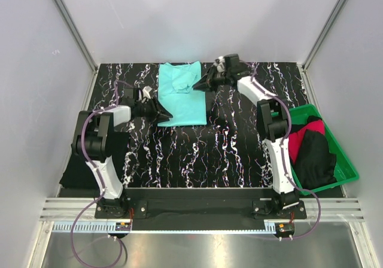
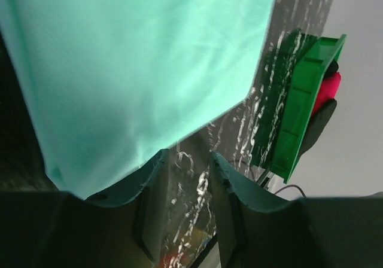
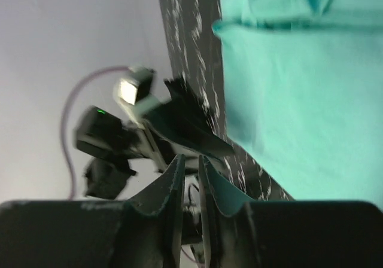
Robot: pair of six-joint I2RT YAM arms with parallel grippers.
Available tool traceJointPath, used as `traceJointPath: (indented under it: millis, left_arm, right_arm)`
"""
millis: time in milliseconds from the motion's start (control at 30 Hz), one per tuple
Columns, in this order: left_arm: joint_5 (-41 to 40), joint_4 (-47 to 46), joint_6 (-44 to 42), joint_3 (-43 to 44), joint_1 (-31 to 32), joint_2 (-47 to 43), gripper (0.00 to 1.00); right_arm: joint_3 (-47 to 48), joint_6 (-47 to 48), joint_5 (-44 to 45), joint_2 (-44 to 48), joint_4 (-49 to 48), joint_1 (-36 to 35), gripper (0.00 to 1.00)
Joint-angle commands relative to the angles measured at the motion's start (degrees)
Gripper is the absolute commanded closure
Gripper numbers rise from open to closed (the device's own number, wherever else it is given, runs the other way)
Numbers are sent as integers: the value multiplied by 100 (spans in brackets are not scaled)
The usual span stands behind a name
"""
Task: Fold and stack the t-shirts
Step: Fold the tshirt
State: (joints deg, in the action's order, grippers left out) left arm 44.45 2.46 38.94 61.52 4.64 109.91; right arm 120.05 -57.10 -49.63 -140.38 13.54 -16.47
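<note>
The turquoise t-shirt [image 1: 182,94] lies flat on the black marbled mat [image 1: 227,148], close to the far edge of the counter and a little left of its middle. It forms an oblong whose long side runs from far to near, with a folded flap showing across its far half.

The left hand [image 1: 166,115] is at the shirt's near left corner. In the left wrist view its jaws stand apart [image 2: 188,157], with bare mat between them and the shirt's edge reaching only the tip of one finger, so it grips nothing. The right hand [image 1: 195,87] is at the shirt's right edge, toward the far end. In the right wrist view its jaws are almost together [image 3: 188,160], with a thin slit between them and no cloth seen in it.

Along the right edge of the counter sits the green tray [image 1: 346,169]. In it the red-pink t-shirt [image 1: 302,133] lies partly under a crumpled black t-shirt [image 1: 314,157]. At the near left corner of the counter lies a flat black cloth [image 1: 72,175].
</note>
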Motion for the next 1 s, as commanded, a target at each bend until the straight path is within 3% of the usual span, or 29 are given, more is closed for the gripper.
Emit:
traceJointPath:
  millis: [0, 100, 433, 733, 967]
  left_arm:
    - [-172, 184, -272, 149, -16, -759, 61]
    - [-419, 439, -422, 177, -113, -849, 59]
    - [-436, 290, -712, -139, -315, 330, 62]
    - [-867, 544, -738, -1123, -289, -267, 62]
    - [-938, 730, -905, -2045, -236, -1197, 61]
  right_arm:
    - [-981, 656, -205, 413, 88, -365, 78]
    - [-1711, 665, -293, 563, -325, -348, 78]
    - [-2494, 955, -241, 450, -387, -208, 78]
    - [-3785, 1324, -56, 774, -598, -120, 78]
    - [-5365, 1316, 208, 1844, -1045, -111, 78]
